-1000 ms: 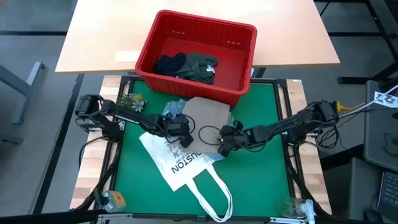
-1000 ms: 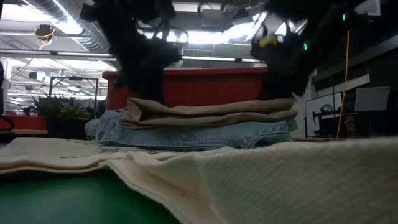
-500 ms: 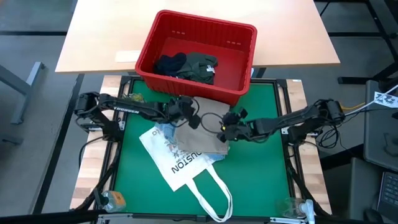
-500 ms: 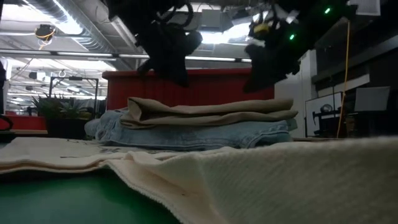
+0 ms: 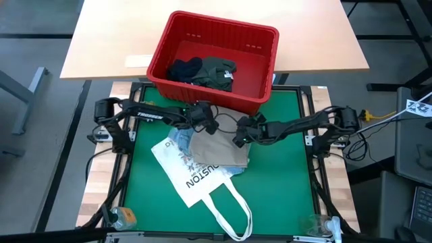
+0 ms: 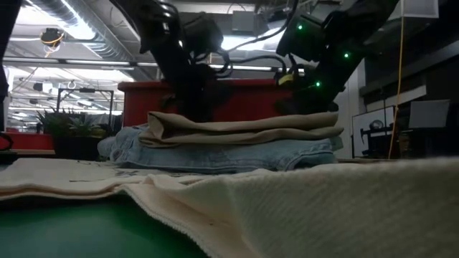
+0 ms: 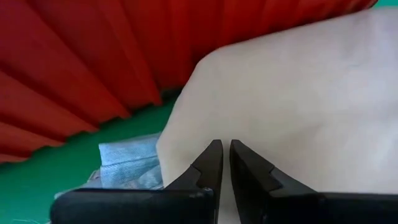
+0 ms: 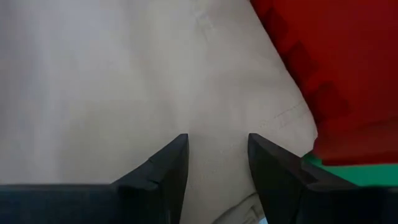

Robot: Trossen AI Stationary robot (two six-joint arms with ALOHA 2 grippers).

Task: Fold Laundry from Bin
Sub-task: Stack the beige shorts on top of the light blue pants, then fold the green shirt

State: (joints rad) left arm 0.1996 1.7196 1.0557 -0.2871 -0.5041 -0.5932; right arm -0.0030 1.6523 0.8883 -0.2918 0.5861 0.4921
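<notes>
Even overhead light, soft shadows; low view backlit by ceiling lamps, foreground cloth blurred, arms silhouetted.

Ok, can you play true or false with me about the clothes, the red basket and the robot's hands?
1. The beige cloth lies folded on top of the light blue jeans. True.
2. The red bin is empty. False: dark garments lie inside it.
3. The left tool has its fingers almost together, over the beige cloth. True.
4. The right tool is squeezed shut on the white tote bag. False: it is open, above the beige cloth.
5. The stack sits on a blue mat. False: the mat is green.
</notes>
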